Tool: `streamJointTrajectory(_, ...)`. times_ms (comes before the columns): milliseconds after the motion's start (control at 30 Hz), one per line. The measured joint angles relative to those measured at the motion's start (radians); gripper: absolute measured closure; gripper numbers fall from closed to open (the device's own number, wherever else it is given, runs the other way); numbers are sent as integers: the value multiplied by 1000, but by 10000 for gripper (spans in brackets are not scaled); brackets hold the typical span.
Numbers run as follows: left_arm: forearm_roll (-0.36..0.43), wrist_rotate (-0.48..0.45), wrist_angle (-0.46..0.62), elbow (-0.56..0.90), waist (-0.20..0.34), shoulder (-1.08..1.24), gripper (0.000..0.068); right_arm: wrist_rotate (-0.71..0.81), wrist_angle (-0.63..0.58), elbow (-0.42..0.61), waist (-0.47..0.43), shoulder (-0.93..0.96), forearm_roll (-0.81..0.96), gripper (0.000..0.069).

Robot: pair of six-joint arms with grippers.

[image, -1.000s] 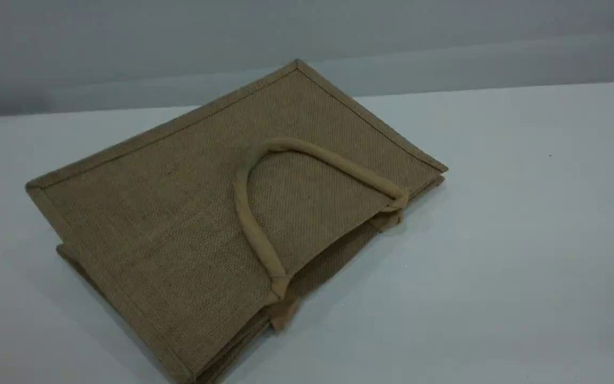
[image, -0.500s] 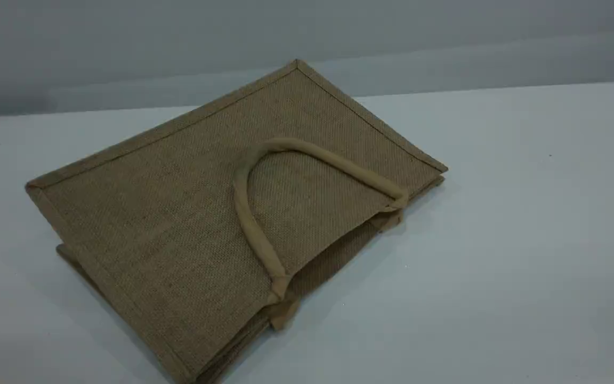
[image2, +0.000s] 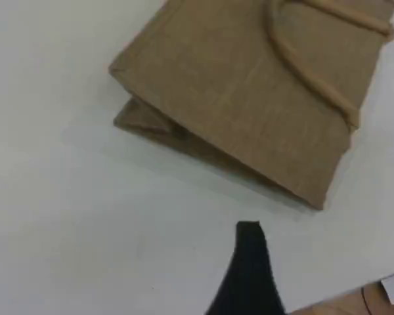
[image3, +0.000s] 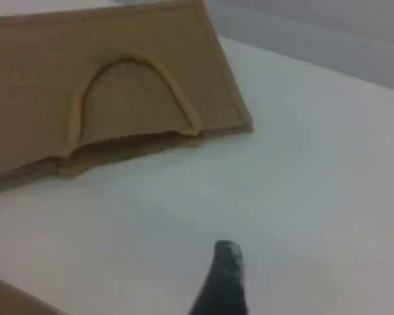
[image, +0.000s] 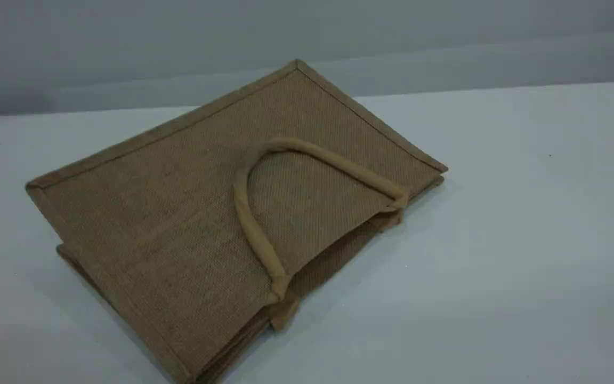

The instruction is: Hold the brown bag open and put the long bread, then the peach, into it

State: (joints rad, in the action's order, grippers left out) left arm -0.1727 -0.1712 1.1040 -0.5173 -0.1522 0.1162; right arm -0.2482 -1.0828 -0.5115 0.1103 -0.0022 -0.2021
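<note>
The brown bag (image: 179, 213) lies flat and closed on the white table, mouth toward the front right. One beige handle (image: 241, 208) is folded back onto its upper face. The left wrist view looks down on the bag (image2: 249, 85) from its corner side. There my left gripper (image2: 248, 231) shows a single dark fingertip over bare table, apart from the bag and holding nothing. From the right wrist view the bag (image3: 118, 85) lies further off, and my right gripper (image3: 226, 251) hangs over bare table, also holding nothing. The long bread and the peach are out of view. Neither arm appears in the scene view.
A grey wall (image: 445, 42) runs behind the table. The table edge (image2: 374, 295) shows at the bottom right of the left wrist view, and another edge (image3: 6, 295) at the bottom left of the right wrist view.
</note>
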Motion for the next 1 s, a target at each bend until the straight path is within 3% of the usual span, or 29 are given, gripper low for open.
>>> streamJointTrajectory(300,22,5,-17,9,0,0,164,1,1,0,0,2,4,109)
streamJointTrajectory(500,86,31,-18,9,0,0,164,2,1,0,0,2,4,109)
streamJointTrajectory(1000,89,31,-22,9,0,0,163,3,4,0,0,2,1,109)
